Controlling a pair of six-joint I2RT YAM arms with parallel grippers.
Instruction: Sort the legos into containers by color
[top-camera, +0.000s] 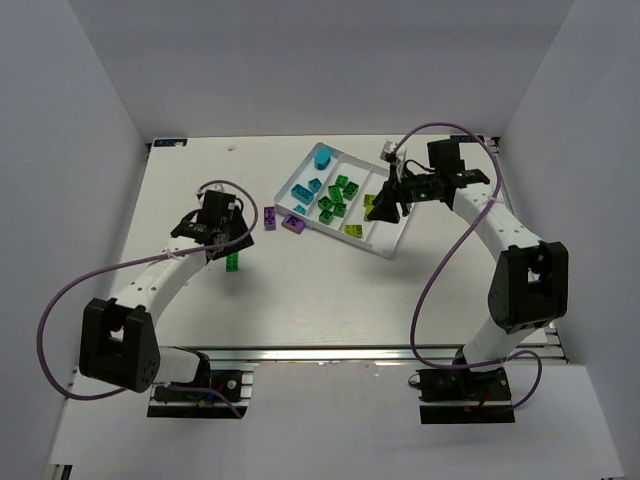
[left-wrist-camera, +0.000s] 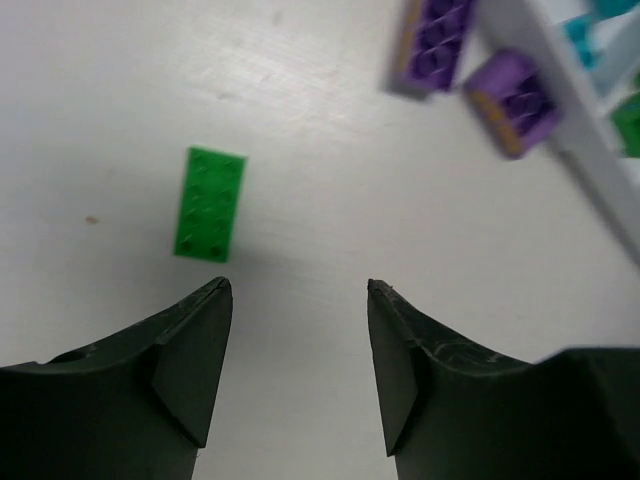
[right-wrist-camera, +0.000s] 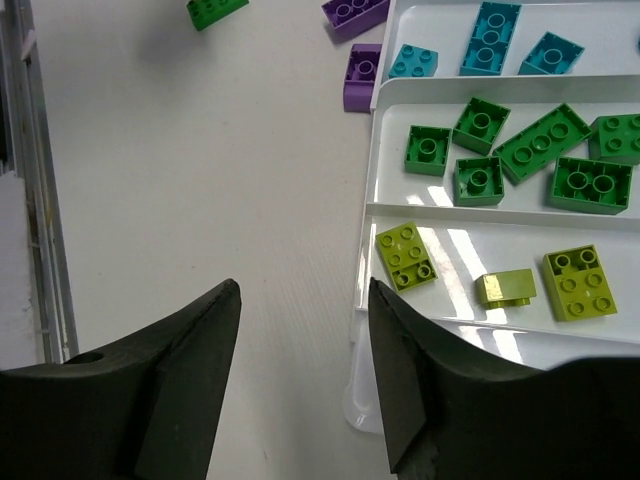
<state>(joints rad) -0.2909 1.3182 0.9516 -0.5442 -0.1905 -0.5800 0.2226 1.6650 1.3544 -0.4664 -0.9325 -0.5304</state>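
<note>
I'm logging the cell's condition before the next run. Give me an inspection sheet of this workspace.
Surface: white table, no spills seen.
Job's things: tray holds cyan bricks, green bricks and yellow-green bricks in separate compartments. Loose green brick lies on the table, and two purple bricks lie beside the tray.
Clutter: nothing seen.
Grippers: left gripper and right gripper both have jaws open and empty.
Cables: a purple cable loops off each arm.
Surroundings: white walls on three sides.
</note>
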